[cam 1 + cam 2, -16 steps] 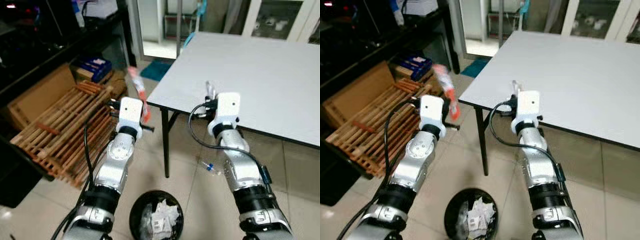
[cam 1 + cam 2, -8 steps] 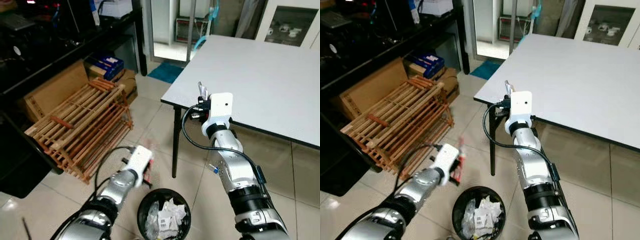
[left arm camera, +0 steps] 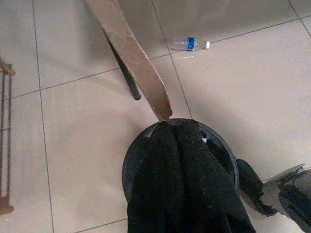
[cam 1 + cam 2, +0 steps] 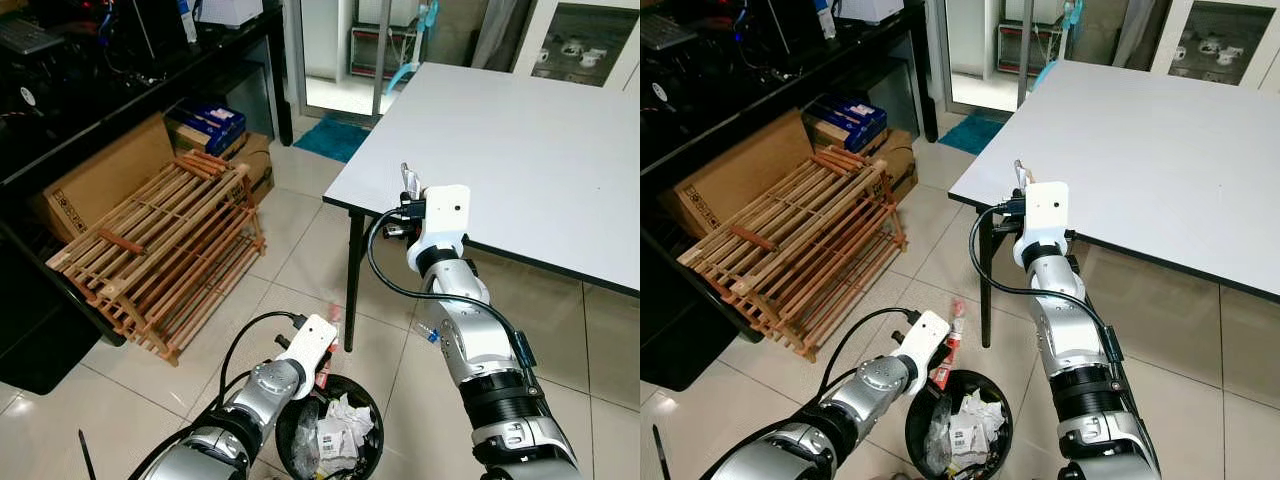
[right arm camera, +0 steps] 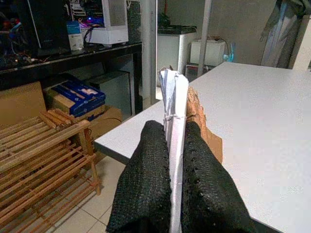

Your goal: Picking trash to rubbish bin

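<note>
Bottle (image 4: 428,333) lies near bin (image 4: 372,416), beside table leg (image 4: 351,285).

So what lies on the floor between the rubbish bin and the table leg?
In the left wrist view, bare floor tiles lie between the rubbish bin and the table leg. The wrapper in the left pincer hangs over that stretch.

**Left gripper holds a brown strip over the bin**

The left gripper (image 3: 171,127) is closed on one end of a long brown strip (image 3: 130,52), directly above the round black rubbish bin (image 3: 132,165). Beyond the bin, a clear plastic bottle (image 3: 189,44) with a blue label lies on the beige tiled floor (image 3: 73,126). A dark table leg (image 3: 129,83) stands to the left of the bottle.
</note>
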